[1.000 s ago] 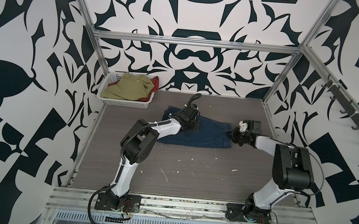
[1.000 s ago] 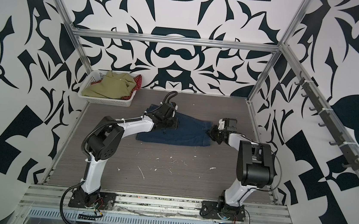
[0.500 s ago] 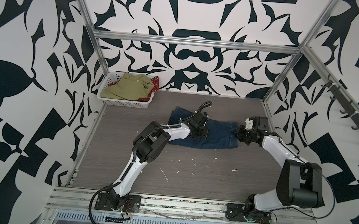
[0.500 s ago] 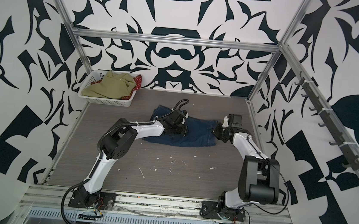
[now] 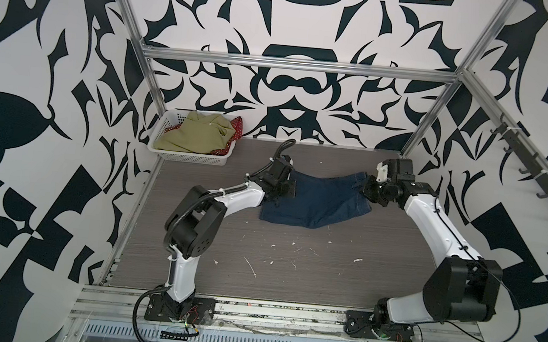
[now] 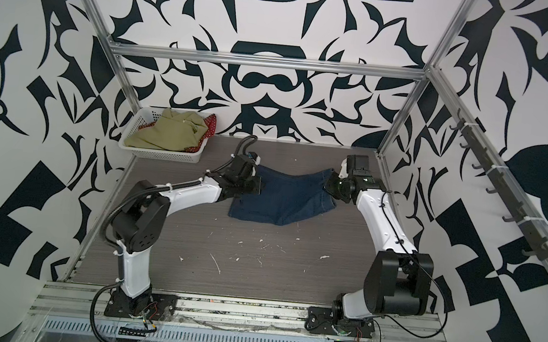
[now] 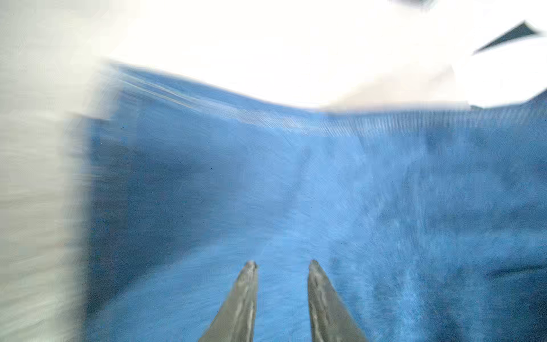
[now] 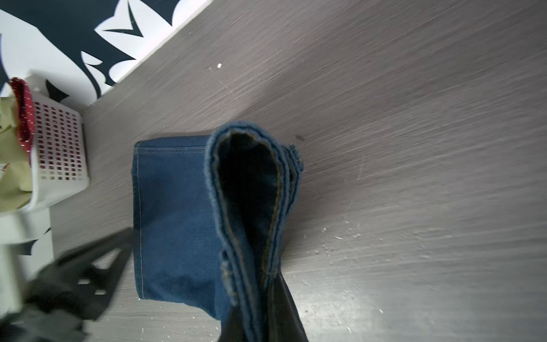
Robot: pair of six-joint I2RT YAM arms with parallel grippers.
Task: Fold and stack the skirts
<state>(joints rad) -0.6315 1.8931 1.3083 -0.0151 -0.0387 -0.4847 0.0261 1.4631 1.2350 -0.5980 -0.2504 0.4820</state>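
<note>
Grey tabletop (image 5: 290,276) holds your denim skirt (image 5: 317,200) mid-fold: right gripper (image 5: 368,190) is clenched on its lifted edge, left gripper (image 7: 281,266) (jaws parted) sits over the opposite end, so next you likely carry that edge across.

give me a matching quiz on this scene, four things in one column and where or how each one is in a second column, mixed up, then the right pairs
Column one:
1. denim skirt
2. olive-green skirt
3. red polka-dot skirt
4. right gripper

Column two:
A. top layer in the basket
B. shut on a cloth edge
C. on the table, one end lifted
D. peeking out from under another skirt

Pairs: 1-C, 2-A, 3-D, 4-B
</note>
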